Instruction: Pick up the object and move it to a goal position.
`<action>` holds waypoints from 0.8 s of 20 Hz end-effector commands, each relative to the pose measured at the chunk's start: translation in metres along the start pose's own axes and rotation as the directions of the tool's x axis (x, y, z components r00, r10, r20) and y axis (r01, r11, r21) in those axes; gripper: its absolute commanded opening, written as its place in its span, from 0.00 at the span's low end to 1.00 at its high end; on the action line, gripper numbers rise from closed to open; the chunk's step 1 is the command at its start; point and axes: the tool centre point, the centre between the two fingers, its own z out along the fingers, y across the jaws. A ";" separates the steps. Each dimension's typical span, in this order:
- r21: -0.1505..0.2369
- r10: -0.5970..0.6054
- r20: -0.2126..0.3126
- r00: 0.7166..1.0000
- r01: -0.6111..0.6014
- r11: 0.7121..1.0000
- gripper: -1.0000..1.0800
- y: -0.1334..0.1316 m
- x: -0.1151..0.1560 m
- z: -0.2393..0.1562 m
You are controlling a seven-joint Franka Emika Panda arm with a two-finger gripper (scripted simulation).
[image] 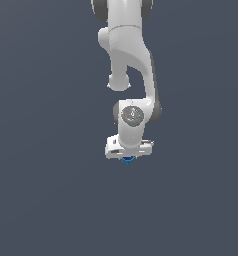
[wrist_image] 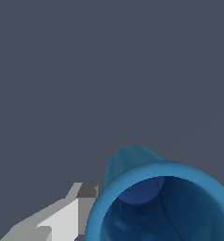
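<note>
Blue cup (wrist_image: pixel 161 202) at the lower right of the wrist view, tucked under the white hand (image: pixel 128 159), one finger (wrist_image: pixel 62 216) beside it; grip state unreadable, so confirm closure before carrying slowly, upright.

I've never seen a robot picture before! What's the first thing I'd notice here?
The big white robot arm reaches down the middle of the exterior view against a plain dark grey background. Just under its gripper peeks a tiny bright blue cup. In the wrist view that same cup looks huge, showing its hollow inside, with a gripper finger beside it.
</note>
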 end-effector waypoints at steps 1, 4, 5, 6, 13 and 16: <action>0.000 -0.002 -0.001 1.000 0.002 1.000 0.00 -0.010 0.002 -0.002; 0.000 -0.002 -0.001 1.000 0.002 1.000 0.00 -0.029 0.005 -0.004; 0.000 -0.002 -0.001 1.000 0.002 1.000 0.00 -0.037 0.006 -0.005; 0.000 -0.002 -0.001 1.000 0.002 1.000 0.00 -0.046 0.008 -0.007; 0.000 -0.002 -0.001 1.000 0.002 1.000 0.00 -0.120 0.021 -0.017; 0.000 -0.002 -0.001 1.000 0.002 1.000 0.00 -0.151 0.027 -0.021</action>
